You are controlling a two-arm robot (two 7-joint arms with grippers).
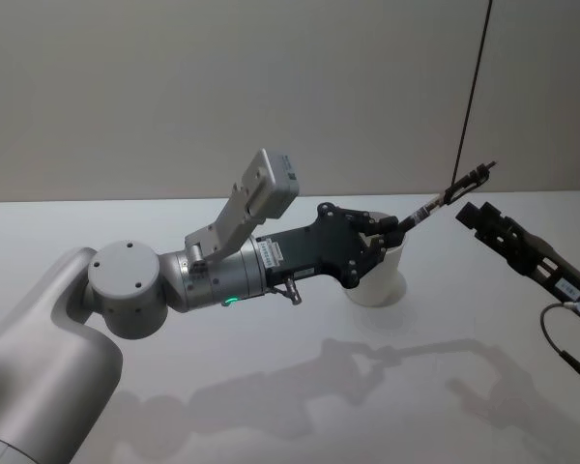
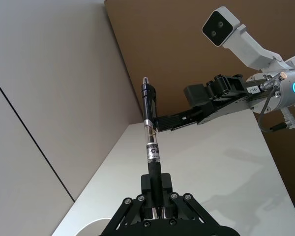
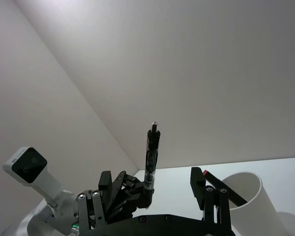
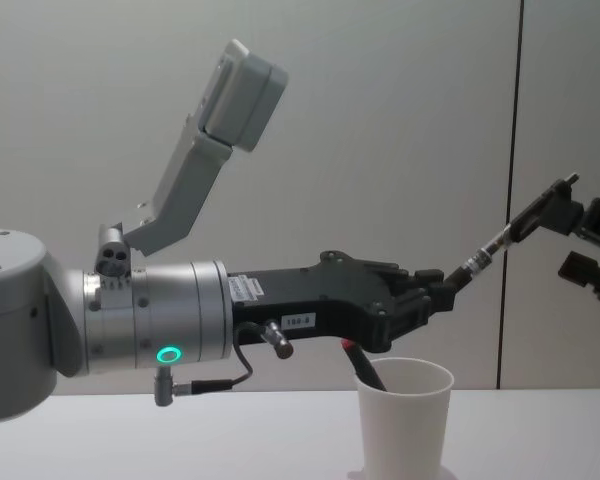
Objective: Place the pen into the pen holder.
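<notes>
We are holding the pen [image 4: 485, 250] in the left gripper [image 4: 435, 290], fingers pinched tight on its lower end, higher than the pen holder [image 4: 400, 415] and in front of it. In the head view the holder [image 1: 377, 280] is sitting on the table [image 1: 290, 387] half hidden behind the gripper [image 1: 387, 232].

Orientation: the pen's long axis is slanting, its free end pointing up toward 2 o'clock in the chest view, its gripped end toward 8 o'clock. It is running far from vertical.

The right gripper [image 4: 590, 245] is hovering at the pen's upper end, fingers spread; whether they are touching it we cannot tell. In the left wrist view that gripper [image 2: 162, 123] is sitting just beside the pen [image 2: 150, 128].

Something dark is already leaning inside the cup [image 4: 365, 370].

Risks, as we are judging them:
- releasing at this slant, the pen could strike the rim and fall onto the table;
- a light paper cup may tip if nudged;
- the two grippers are working close, so a collision is possible.
</notes>
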